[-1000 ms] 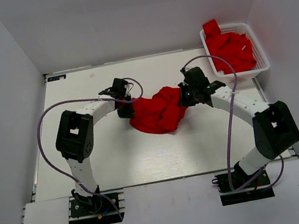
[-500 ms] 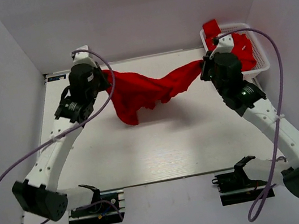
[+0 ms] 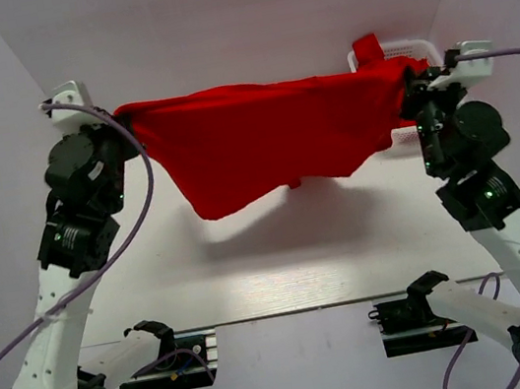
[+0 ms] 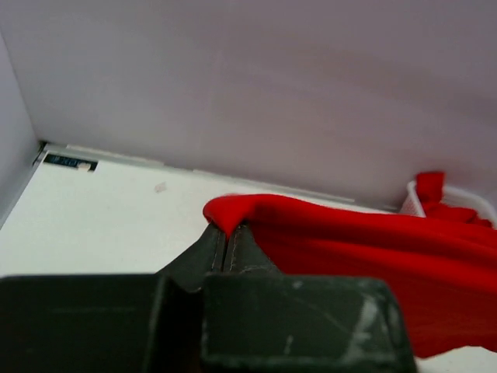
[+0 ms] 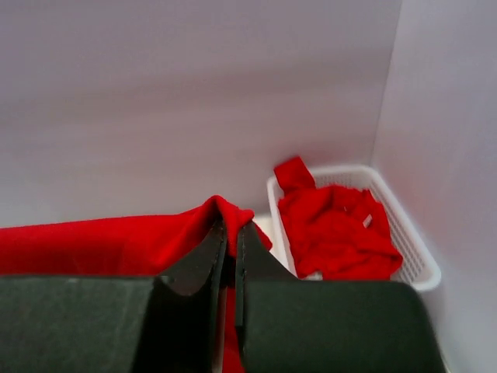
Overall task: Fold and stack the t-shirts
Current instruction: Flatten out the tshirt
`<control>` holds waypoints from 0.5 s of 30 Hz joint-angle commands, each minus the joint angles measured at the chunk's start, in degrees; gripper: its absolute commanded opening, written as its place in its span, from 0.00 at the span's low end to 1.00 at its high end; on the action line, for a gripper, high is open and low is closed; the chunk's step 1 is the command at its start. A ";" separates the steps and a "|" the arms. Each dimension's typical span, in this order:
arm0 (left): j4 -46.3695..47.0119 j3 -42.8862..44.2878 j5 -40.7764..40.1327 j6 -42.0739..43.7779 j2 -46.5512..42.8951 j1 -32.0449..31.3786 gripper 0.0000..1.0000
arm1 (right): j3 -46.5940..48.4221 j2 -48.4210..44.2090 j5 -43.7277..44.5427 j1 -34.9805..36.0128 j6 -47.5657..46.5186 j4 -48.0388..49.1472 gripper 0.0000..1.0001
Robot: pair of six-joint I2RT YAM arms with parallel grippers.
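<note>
A red t-shirt hangs stretched wide in the air above the white table. My left gripper is shut on its left top corner, with the cloth pinched at the fingertips in the left wrist view. My right gripper is shut on its right top corner, seen pinched in the right wrist view. The shirt's lower edge hangs free and casts a shadow on the table.
A white basket at the back right holds more red t-shirts; it is mostly hidden behind the held shirt in the top view. White walls close in the back and both sides. Both arm bases stand at the near edge.
Both arms have risen and moved apart. The shirt went from a crumpled heap on the table to a sagging span, and now hangs spread out and taut between the two grippers.
</note>
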 commanded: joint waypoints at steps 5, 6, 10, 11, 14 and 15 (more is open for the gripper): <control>0.89 5.38 8.35 3.71 -8.28 0.47 0.00 | 7.80 -6.60 -5.82 -0.38 -3.11 2.40 0.00; 0.90 5.99 9.77 4.32 -9.42 0.47 0.00 | 8.43 -7.39 -7.04 -0.38 -3.11 2.14 0.00; -1.12 10.38 16.45 4.33 -10.48 1.00 0.00 | 12.11 -8.71 -12.76 -0.29 -3.29 0.99 0.00; -1.90 10.92 17.33 4.33 -10.48 1.00 0.00 | 12.64 -9.67 -13.81 -0.29 -3.11 0.82 0.00; -1.91 11.62 17.87 4.33 -11.01 1.00 0.00 | 12.56 -11.17 -14.88 -0.29 -3.11 1.87 0.00; -2.43 12.32 17.87 4.33 -11.01 1.00 0.00 | 12.65 -11.43 -14.70 -0.38 -3.28 2.39 0.00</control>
